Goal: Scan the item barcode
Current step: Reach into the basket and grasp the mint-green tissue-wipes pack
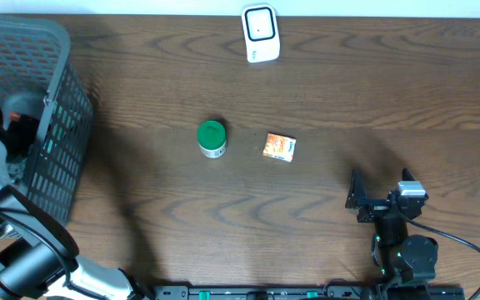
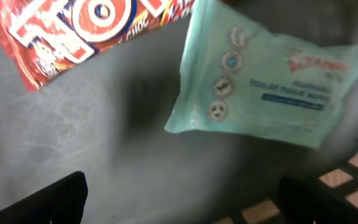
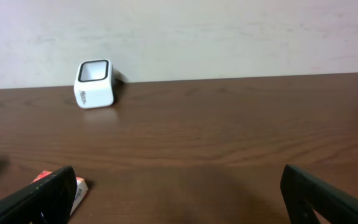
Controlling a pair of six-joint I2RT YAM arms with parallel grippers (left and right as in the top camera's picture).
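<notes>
My left gripper (image 2: 182,202), spread wide, hovers in the basket (image 1: 61,125) above a pale green wipes pack (image 2: 269,87) (soft, slick, likely light); I'd pinch its flat sealed edge.

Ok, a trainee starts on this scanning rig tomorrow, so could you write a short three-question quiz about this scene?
1. True or false: the left hand reaches into the basket.
2. Which lies nearest the green-lidded jar? A scanner, B orange box, C wipes pack.
3. Fill in: the right hand holds ____.
Key: 1 true; 2 B; 3 nothing.
</notes>
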